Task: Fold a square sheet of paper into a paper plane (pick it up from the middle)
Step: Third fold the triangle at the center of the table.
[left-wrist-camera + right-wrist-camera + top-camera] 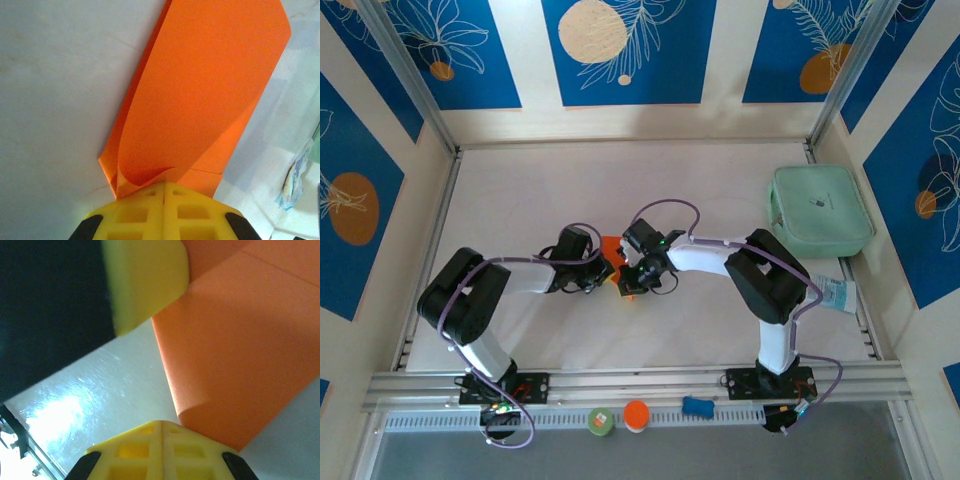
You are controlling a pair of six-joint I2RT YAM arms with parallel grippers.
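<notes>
**At table centre: orange sheet pinched by both grippers, mid-fold**

Over the middle of the table (520,190), your two arms meet nose to nose.

- **Left gripper (164,186):** the yellow jaws are pressed together and clamped on the near end of the orange sheet (200,100). The sheet extends from them in doubled layers, with one long crease along its left edge.
- **Right gripper (161,424):** the jaws are likewise together, and they appear to nip a flat, pointed corner of the same sheet.

Judgement on progress: the pickup is done and at least one lengthwise fold is in. The sheet reads as a folded strip, not yet a pointed dart. Nose folds and wing folds remain, as far as you can see here. The mint-green case (818,210) sits well apart at the far right.
</notes>
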